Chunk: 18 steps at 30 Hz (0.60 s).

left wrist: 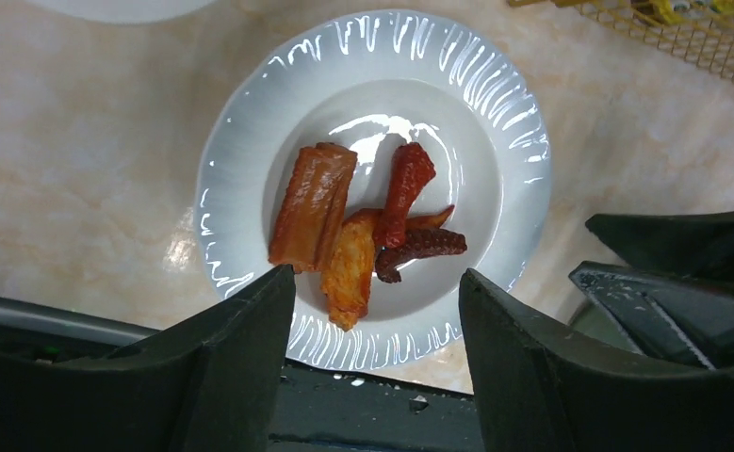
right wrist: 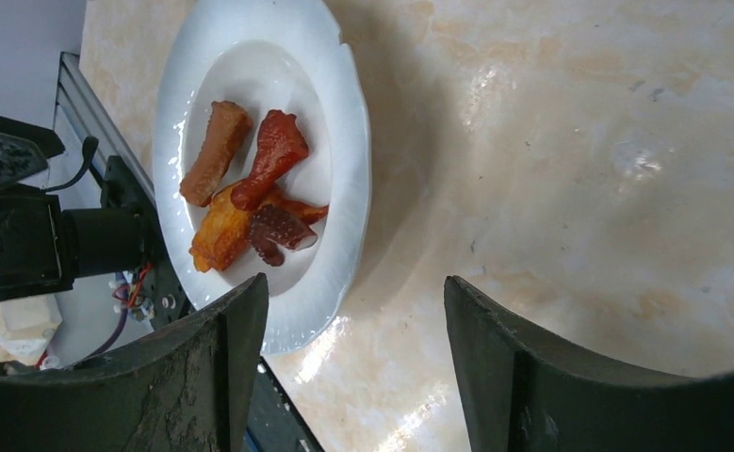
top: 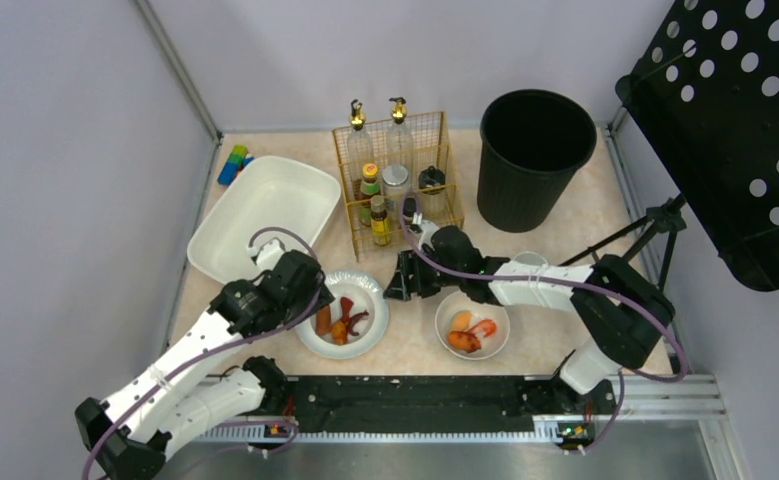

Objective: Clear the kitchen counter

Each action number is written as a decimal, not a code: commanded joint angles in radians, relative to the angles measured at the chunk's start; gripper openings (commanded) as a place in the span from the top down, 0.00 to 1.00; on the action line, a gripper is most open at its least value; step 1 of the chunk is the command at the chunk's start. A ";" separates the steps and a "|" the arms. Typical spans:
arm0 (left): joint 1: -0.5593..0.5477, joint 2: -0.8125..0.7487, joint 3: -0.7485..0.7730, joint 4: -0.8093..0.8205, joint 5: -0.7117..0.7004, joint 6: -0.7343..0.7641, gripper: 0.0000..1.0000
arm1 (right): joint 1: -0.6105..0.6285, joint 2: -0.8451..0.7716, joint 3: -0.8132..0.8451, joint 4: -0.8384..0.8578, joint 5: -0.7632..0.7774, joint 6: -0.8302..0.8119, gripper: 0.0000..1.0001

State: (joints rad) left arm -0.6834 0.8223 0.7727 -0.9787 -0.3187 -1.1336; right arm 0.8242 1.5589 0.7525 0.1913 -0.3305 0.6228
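Observation:
On the beige kitchen counter (top: 550,250) sits a white ribbed plate (top: 372,300) holding several reddish-brown food pieces (left wrist: 363,226). My left gripper (left wrist: 377,282) hovers open above the plate's (left wrist: 250,141) near rim, nothing between its fingers. In the top view the left gripper (top: 315,298) is at the plate's left edge. My right gripper (top: 397,283) is just right of the plate, open over bare counter (right wrist: 579,141), with the plate (right wrist: 349,169) off its left finger. A white bowl (top: 500,335) with orange food stands to the right.
A white rectangular tub (top: 265,205) lies at the back left with blue and green blocks (top: 233,163) behind it. A gold wire rack (top: 440,165) of bottles stands mid-back, a black bin (top: 535,155) to its right. A black rail (top: 415,400) runs along the near edge.

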 commanded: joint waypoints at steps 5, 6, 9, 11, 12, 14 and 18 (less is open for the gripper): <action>-0.003 -0.141 -0.044 -0.134 -0.176 -0.232 0.29 | 0.052 0.087 0.059 0.126 0.010 0.037 0.33; -0.002 -0.150 -0.044 -0.151 -0.187 -0.246 0.29 | 0.053 0.099 0.058 0.139 0.009 0.043 0.33; -0.002 -0.162 -0.045 -0.208 -0.214 -0.304 0.29 | 0.054 0.144 0.060 0.180 -0.006 0.066 0.35; -0.002 -0.164 -0.047 -0.232 -0.224 -0.330 0.29 | 0.057 0.173 0.065 0.206 -0.023 0.083 0.37; -0.002 -0.165 -0.051 -0.238 -0.224 -0.341 0.29 | 0.060 0.186 0.068 0.215 -0.025 0.087 0.37; -0.002 -0.165 -0.062 -0.236 -0.220 -0.349 0.28 | 0.065 0.207 0.075 0.224 -0.023 0.096 0.38; -0.002 -0.139 -0.080 -0.252 -0.214 -0.392 0.28 | 0.072 0.236 0.083 0.239 -0.024 0.106 0.40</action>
State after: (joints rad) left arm -0.6834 0.6659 0.7078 -1.1927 -0.4999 -1.4532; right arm 0.8761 1.7729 0.7879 0.3523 -0.3443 0.7082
